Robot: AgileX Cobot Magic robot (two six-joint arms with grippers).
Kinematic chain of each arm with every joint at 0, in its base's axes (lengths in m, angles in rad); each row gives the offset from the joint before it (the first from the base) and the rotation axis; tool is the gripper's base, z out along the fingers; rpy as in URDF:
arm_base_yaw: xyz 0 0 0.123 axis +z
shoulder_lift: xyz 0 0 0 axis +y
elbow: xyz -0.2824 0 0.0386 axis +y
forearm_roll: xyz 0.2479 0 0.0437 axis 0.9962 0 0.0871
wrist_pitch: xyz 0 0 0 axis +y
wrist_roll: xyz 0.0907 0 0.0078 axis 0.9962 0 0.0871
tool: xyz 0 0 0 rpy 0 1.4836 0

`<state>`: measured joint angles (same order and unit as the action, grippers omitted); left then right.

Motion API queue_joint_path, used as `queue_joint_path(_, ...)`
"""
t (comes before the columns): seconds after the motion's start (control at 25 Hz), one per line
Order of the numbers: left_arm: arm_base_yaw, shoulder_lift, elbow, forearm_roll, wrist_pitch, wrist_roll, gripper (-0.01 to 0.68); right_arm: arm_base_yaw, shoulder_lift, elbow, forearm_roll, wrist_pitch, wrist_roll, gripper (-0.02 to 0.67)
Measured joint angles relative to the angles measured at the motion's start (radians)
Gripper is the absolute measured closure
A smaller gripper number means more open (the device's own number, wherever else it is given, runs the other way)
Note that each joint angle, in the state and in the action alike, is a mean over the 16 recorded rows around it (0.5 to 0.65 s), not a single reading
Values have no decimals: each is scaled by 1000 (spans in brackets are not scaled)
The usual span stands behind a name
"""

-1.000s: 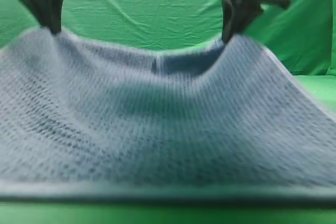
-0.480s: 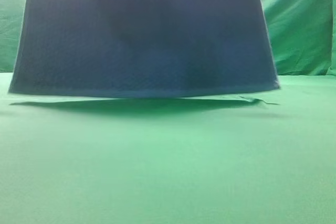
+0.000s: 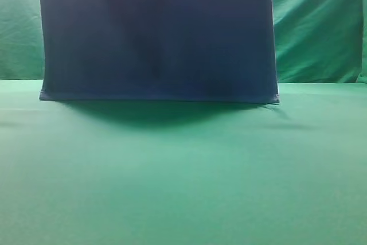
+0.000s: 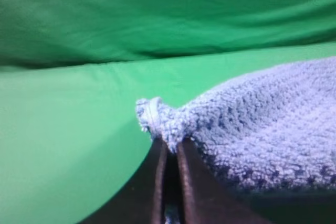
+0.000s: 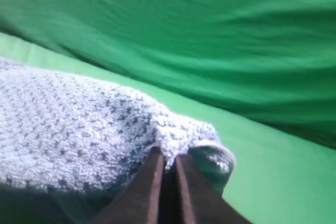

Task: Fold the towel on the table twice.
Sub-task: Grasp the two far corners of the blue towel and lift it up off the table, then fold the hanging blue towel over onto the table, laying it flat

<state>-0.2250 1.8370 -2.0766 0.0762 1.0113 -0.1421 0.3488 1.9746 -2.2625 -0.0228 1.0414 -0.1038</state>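
While pinched closed | left tool (image 4: 169,153), right tool (image 5: 167,163) | grip towel (image 3: 157,32) corners

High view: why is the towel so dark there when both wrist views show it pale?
Exterior high view: the hanging towel is dim and textureless, casting a shadow on the table. Wrist views: its weave is bright and crisp by the left gripper and right gripper.

Dim, soft exterior view; brighter, sharper wrist views
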Motion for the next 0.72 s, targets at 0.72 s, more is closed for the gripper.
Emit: queue_joint_path(0.72, -1, -497, 700, -85, -110, 29, 673, 150, -299, 446, -136, 75, 152, 649)
